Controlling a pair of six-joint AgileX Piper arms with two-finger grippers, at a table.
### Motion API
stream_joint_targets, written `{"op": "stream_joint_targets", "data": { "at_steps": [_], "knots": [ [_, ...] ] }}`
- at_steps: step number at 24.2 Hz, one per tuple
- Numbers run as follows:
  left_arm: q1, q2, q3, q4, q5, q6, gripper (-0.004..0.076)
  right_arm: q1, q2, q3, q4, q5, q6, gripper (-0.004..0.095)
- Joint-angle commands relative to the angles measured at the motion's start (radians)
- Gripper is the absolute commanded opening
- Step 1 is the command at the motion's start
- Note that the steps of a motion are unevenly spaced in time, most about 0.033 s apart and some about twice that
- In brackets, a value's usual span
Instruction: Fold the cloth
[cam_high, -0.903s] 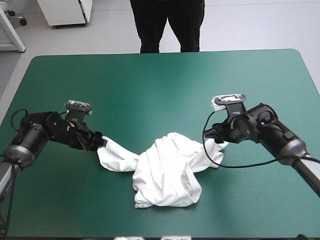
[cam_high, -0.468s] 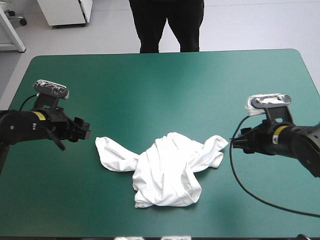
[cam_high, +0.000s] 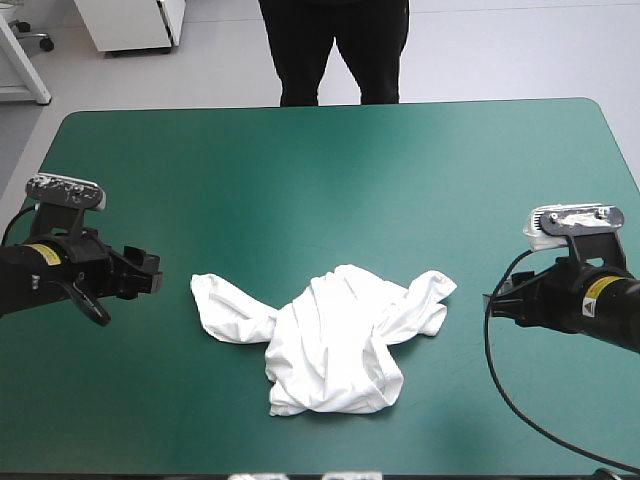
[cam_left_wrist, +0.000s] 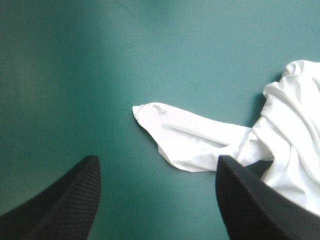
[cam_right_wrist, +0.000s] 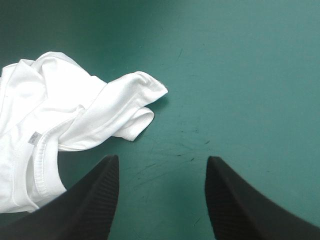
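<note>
Lying crumpled, T-shirt (cam_high: 335, 340), neck label (cam_right_wrist: 34, 138) unreadable

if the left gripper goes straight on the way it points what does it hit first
Probably the T-shirt: its stretched-out end lies right ahead of the open left gripper, though how high the gripper rides is unclear.

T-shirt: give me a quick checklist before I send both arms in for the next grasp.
1. Left gripper open: ok.
2. Right gripper open: ok.
3. Both grippers apart from the T-shirt: ok, neither touches it.
4. T-shirt spread flat: not ok, it lies in a crumpled heap.
5. T-shirt in view ahead of each gripper: ok, in both wrist views.
6. T-shirt wholly on the table: ok.
</note>
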Motion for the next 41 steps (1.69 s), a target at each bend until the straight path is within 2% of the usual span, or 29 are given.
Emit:
{"op": "stream_joint_targets", "data": {
  "at_steps": [1,5,15,22,29,31,34,36,37,38,41],
  "knots": [
    [-0.002,0.043,-0.009,-0.004,-0.06,-0.035,0.0473,-0.007,0.0,-0.03,-0.008,-0.043,0.0,0.0487],
    [-0.002,0.151,0.02,-0.017,-0.056,-0.076,0.0473,-0.007,0.0,-0.03,-0.01,-0.05,0.0,0.0487],
    [-0.002,0.36,0.133,-0.032,-0.176,-0.076,0.047,-0.007,0.001,-0.019,-0.01,-0.07,0.019,0.0486],
    [-0.002,0.439,0.165,-0.042,-0.294,-0.073,0.0436,-0.007,0.031,-0.019,-0.01,-0.07,0.018,0.0486],
    [-0.004,0.585,0.165,-0.065,-0.306,-0.051,0.0427,-0.007,0.061,-0.019,-0.01,-0.077,0.018,0.0486],
    [-0.012,0.619,0.165,-0.065,-0.306,-0.046,0.0402,-0.007,0.061,-0.019,-0.015,-0.078,0.018,0.0486],
    [-0.064,0.673,0.166,-0.07,-0.296,-0.042,0.0321,-0.007,0.061,-0.019,-0.018,-0.078,0.018,0.0486],
    [-0.1,0.693,0.166,-0.06,-0.311,-0.042,0.0162,-0.007,0.063,-0.019,-0.018,-0.072,0.018,0.0486],
    [-0.114,0.697,0.166,-0.058,-0.321,-0.042,0.0034,-0.007,0.069,-0.019,-0.013,-0.065,0.018,0.0486],
    [-0.118,0.701,0.166,-0.058,-0.329,-0.042,-0.0005,-0.007,0.074,-0.019,-0.005,-0.051,0.018,0.0486],
    [-0.119,0.7,0.166,-0.05,-0.331,-0.042,-0.0009,-0.007,0.129,-0.019,-0.007,-0.023,0.018,0.0487]
  ]
}}
